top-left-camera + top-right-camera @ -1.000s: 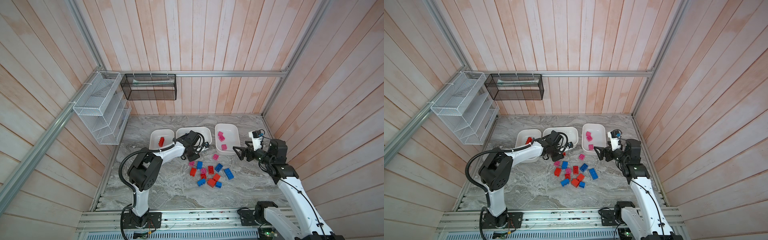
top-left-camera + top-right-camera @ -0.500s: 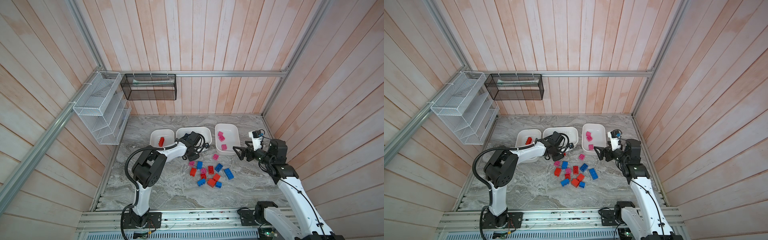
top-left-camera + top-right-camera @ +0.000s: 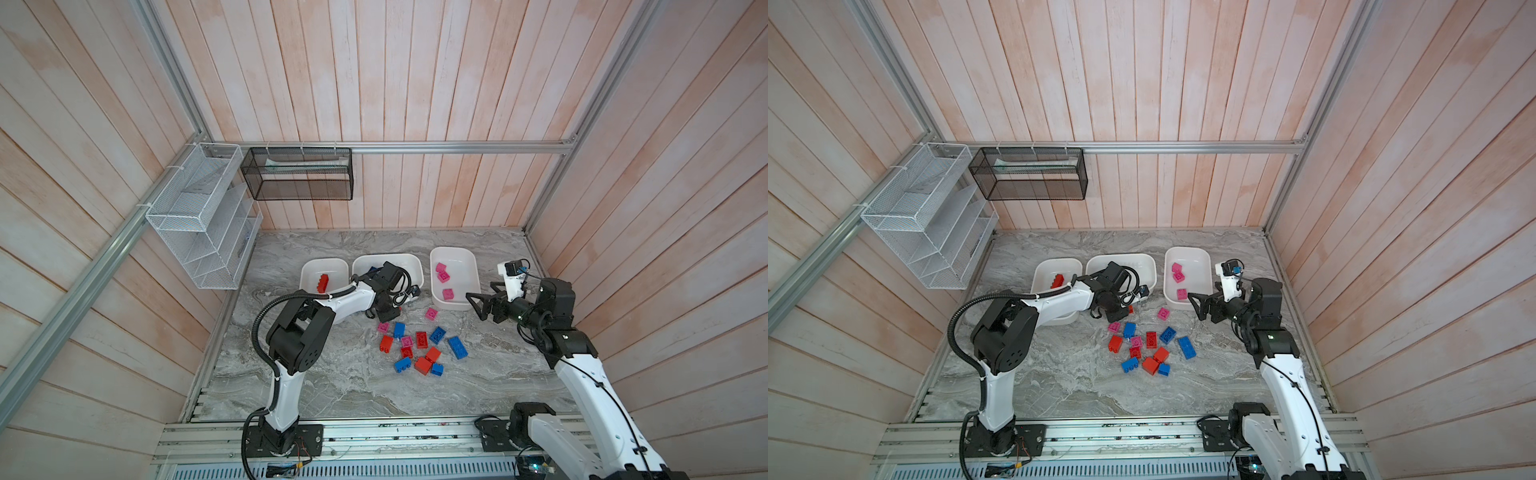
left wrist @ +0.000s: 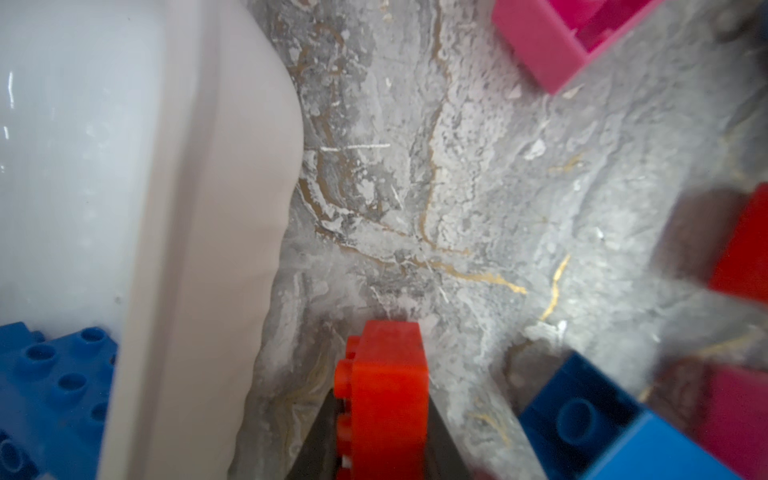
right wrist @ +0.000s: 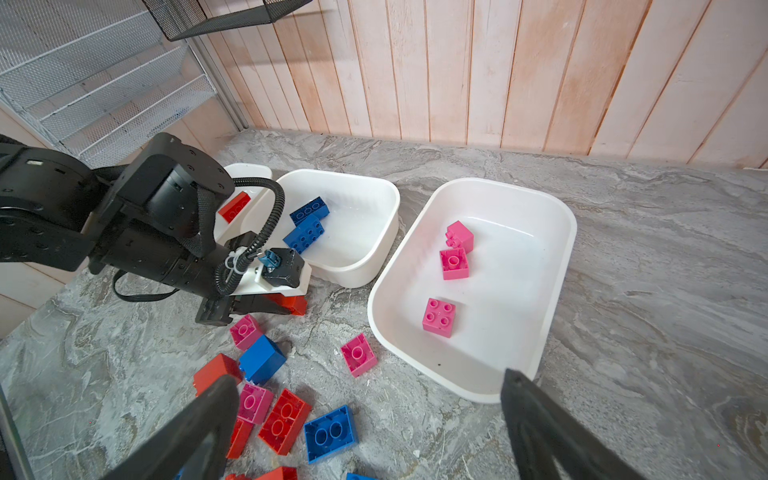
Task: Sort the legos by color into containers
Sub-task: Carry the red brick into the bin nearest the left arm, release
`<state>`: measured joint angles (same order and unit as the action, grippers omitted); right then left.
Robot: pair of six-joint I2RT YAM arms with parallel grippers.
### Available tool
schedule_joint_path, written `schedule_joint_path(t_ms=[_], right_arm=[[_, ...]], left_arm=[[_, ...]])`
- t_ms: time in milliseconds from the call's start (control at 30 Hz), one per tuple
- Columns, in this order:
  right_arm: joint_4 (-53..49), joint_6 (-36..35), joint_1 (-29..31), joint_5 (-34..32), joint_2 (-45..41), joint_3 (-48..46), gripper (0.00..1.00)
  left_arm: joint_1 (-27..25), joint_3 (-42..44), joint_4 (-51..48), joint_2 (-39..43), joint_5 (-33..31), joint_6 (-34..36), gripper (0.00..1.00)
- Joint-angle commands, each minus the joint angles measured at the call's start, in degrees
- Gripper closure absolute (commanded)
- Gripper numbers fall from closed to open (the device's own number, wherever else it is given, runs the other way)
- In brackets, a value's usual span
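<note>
Since a second ago the left gripper [image 4: 380, 415] has closed and its elbow has shifted a little. The right arm is unchanged.

Left gripper: jaws pinched on one red brick [image 4: 386, 365], low over the table [image 3: 332, 374], just beside the near wall of the middle tub [image 3: 399, 256]. Cannot tell whether the brick touches the table.

Right gripper [image 3: 474, 306]: spread wide, holding nothing, hovering near the front corner of the right tub [image 3: 463, 276].

Counts:
- Tubs: 3, in a row at the back.
- Left tub [image 3: 324, 260]: 1 red oblong [image 3: 323, 282].
- Middle tub: 2 blue bricks [image 5: 309, 210].
- Right tub: 3 pink bricks [image 3: 448, 294].
- Loose legos on the table in front of the tubs: 5 red [image 3: 422, 365], 5 blue [image 3: 457, 347], 3 pink [image 3: 383, 328]. They lie clustered, except one lone pink brick [image 3: 431, 313] a little apart, nearer the right tub.
</note>
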<state>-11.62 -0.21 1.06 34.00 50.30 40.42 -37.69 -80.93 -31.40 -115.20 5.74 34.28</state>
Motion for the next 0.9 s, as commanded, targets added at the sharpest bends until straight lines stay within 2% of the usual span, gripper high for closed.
schedule_joint_path(t_ms=[0,133,267,400,600,767,867], right_arm=[[0.1,-0.1,-0.1,0.5,-0.5,0.1,0.02],[0.7,0.5,-0.1,0.9,0.0,0.7,0.02],[1.3,1.0,-0.1,1.8,0.2,0.8,0.02],[2.1,1.9,-0.1,3.4,0.1,0.7,0.02],[2.1,1.9,-0.1,3.5,0.4,0.5,0.02],[1.9,2.1,0.0,3.8,0.6,0.5,0.02],[1.7,2.2,0.0,3.6,0.5,0.5,0.02]], left_arm=[[-1.1,-3.6,-4.8,5.3,4.4,-2.9,0.82],[-1.0,-5.4,-9.3,9.4,8.6,-7.9,0.82],[1.2,-8.1,-14.4,12.7,8.8,-13.5,0.80],[5.5,-8.6,-15.5,16.3,2.7,-20.5,0.79],[14.1,-4.6,-11.0,20.7,0.6,-28.0,0.79],[18.8,-3.5,-7.4,18.5,-5.6,-37.9,0.81],[20.7,-2.8,-4.5,15.5,-5.9,-42.4,0.81]])
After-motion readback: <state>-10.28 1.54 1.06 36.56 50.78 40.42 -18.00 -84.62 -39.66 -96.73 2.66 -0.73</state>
